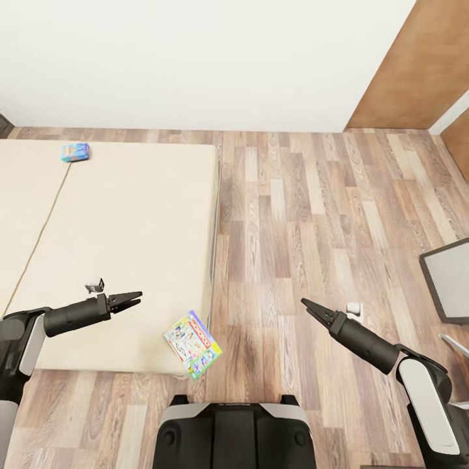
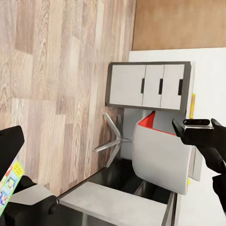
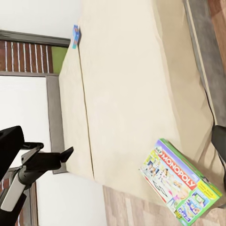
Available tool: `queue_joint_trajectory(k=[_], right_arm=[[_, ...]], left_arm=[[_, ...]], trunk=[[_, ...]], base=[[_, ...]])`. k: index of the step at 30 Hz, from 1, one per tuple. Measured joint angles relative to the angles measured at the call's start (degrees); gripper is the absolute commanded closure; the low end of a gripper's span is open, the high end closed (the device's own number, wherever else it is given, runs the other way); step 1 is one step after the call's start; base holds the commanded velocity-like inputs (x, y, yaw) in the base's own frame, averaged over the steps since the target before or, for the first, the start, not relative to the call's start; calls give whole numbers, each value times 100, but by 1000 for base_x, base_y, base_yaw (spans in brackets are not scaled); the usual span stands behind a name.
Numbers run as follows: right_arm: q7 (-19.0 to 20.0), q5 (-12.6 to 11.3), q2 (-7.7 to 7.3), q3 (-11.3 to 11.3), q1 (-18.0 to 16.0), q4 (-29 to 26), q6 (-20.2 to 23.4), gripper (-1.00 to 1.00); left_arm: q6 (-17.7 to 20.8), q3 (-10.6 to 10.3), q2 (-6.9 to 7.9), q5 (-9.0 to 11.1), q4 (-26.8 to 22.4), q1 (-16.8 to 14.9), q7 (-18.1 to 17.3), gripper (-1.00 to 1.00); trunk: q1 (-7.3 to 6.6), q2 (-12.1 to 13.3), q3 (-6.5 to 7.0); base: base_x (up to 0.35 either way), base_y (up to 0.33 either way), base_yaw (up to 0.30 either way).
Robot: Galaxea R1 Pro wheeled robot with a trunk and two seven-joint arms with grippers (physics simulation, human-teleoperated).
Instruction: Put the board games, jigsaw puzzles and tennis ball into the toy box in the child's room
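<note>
Two board games lie on the cream bed (image 1: 124,221). The green-white Monopoly box (image 1: 192,344) sits at the bed's near right corner, partly over the edge, and it also appears in the right wrist view (image 3: 181,181). A light-blue game box (image 1: 75,152) rests at the bed's far side, small in the right wrist view (image 3: 75,36). My left gripper (image 1: 135,299) hovers open over the bed, left of the Monopoly box. Over the floor right of the bed, my right gripper (image 1: 307,305) is open and holds nothing. The toy box, jigsaw puzzles and tennis ball are out of view.
Wood-plank floor (image 1: 312,215) spreads right of the bed. A dark-grey desk corner (image 1: 449,277) and a chair leg (image 1: 456,344) stand at the right edge. A brown door (image 1: 417,65) is at the far right. The left wrist view holds a grey unit with white drawers (image 2: 146,87) and a white chair (image 2: 160,153).
</note>
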Motion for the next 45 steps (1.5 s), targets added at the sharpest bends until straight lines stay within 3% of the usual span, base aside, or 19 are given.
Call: queue_joint_trajectory(k=[45], right_arm=[[-5, 21, -11, -4, 1, 58, -125, -100]], left_arm=[[-16, 0, -1, -18, 4, 0, 18, -100]], trunk=[[0, 0, 428]], base=[[0, 0, 0]])
